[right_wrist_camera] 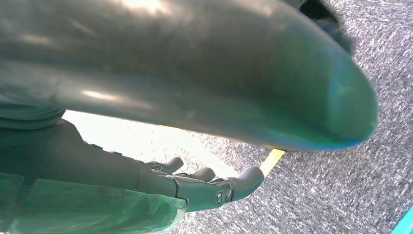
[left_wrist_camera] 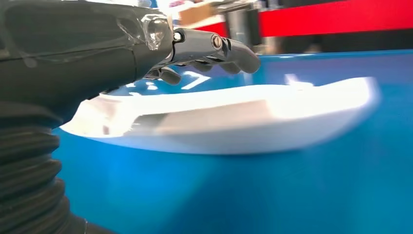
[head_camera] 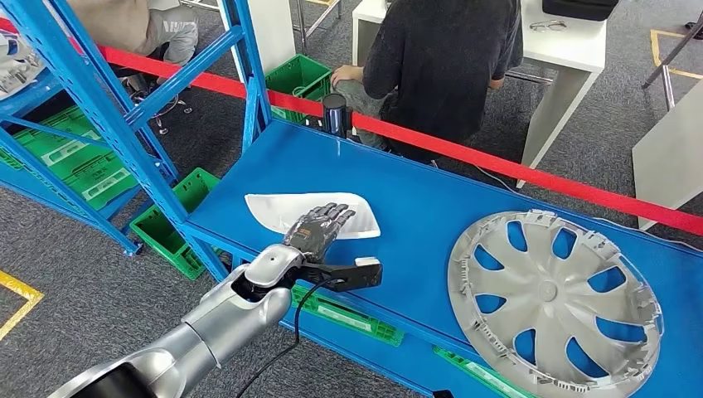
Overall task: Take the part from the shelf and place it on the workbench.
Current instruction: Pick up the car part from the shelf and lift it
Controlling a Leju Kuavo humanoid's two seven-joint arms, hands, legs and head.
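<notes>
In the head view, you see the left hand (head_camera: pixel 319 229) stretched flat over the white part (head_camera: pixel 273 210), which lies on the blue workbench (head_camera: pixel 431 199). In the left wrist view, its fingers (left_wrist_camera: pixel 229 48) are apart above the part, holding nothing. In the right wrist view, the right hand (right_wrist_camera: pixel 195 187) hangs over grey floor (right_wrist_camera: pixel 350 161), fingers loosely curved, empty.

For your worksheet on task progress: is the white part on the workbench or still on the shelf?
On the workbench: the white part lies flat on the blue workbench, left hand over it.
</notes>
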